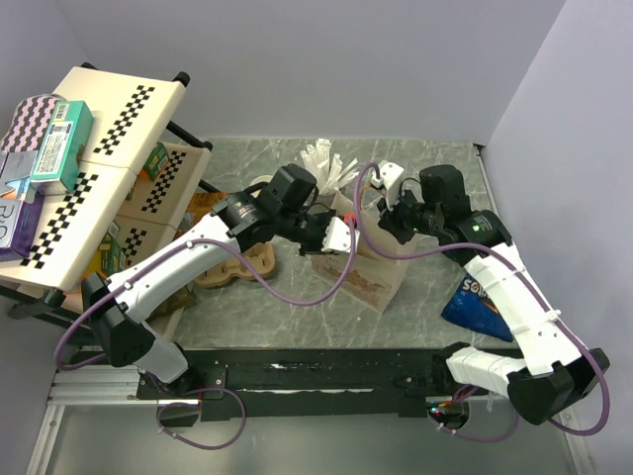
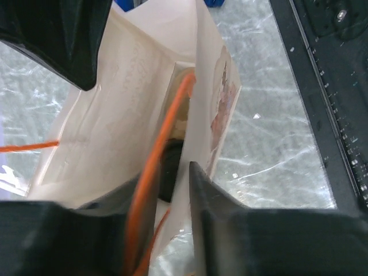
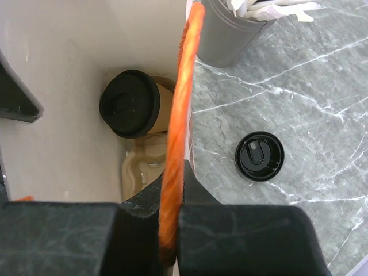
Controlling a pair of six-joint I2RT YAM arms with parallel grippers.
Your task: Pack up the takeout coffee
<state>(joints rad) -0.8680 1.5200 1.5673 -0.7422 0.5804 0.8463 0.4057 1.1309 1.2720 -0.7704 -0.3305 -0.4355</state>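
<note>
A takeout coffee [image 3: 131, 104], a brown paper cup under a black lid, stands inside the white paper bag [image 1: 371, 277] at mid-table, in a moulded carrier [image 3: 144, 167] on the bag's floor. My right gripper [image 3: 175, 184] is shut on the bag's orange handle [image 3: 183, 86] at the bag's rim. My left gripper [image 2: 172, 184] straddles the opposite rim. Its jaws stand a little apart, with the paper wall and the other orange handle [image 2: 150, 184] between them. A loose black lid [image 3: 259, 156] lies on the table just outside the bag.
A grey cup of white sticks [image 1: 326, 163] stands behind the bag. A brown cardboard carrier [image 1: 232, 267] lies to its left, a blue snack bag [image 1: 480, 302] to its right. A stocked rack [image 1: 99, 148] fills the left side.
</note>
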